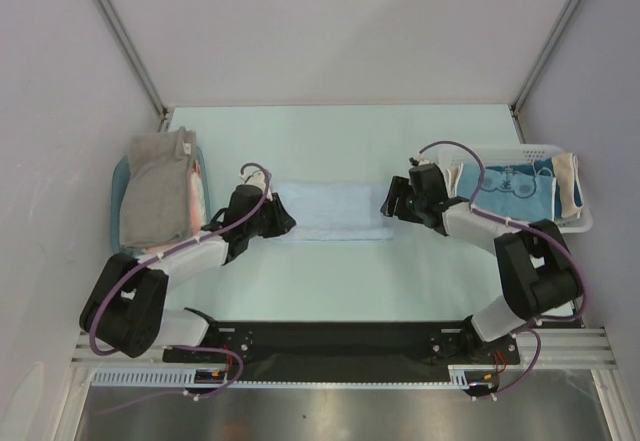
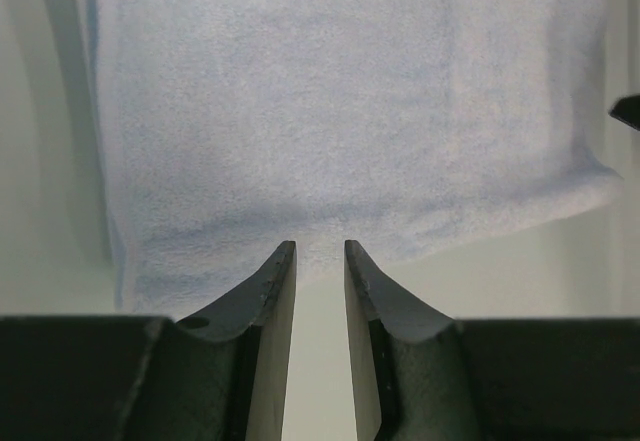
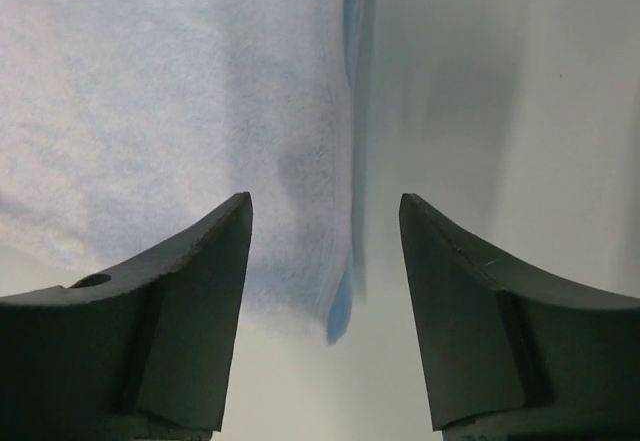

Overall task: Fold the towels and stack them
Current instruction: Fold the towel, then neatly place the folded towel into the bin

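A plain light blue towel (image 1: 335, 211) lies folded into a long strip at the table's middle. My left gripper (image 1: 283, 219) is at its left end. In the left wrist view the fingers (image 2: 320, 246) stand a narrow gap apart at the towel's (image 2: 340, 101) near edge, with nothing between them. My right gripper (image 1: 388, 201) is at its right end. In the right wrist view it (image 3: 325, 201) is wide open over the towel's (image 3: 170, 91) corner and holds nothing. A grey-beige towel (image 1: 158, 186) tops a stack at the left. A patterned blue towel (image 1: 510, 183) lies in the basket.
The stack sits in a shallow teal tray (image 1: 118, 176) at the left edge. A white mesh basket (image 1: 520, 149) stands at the right edge, close behind the right arm. Grey walls close in the table on three sides.
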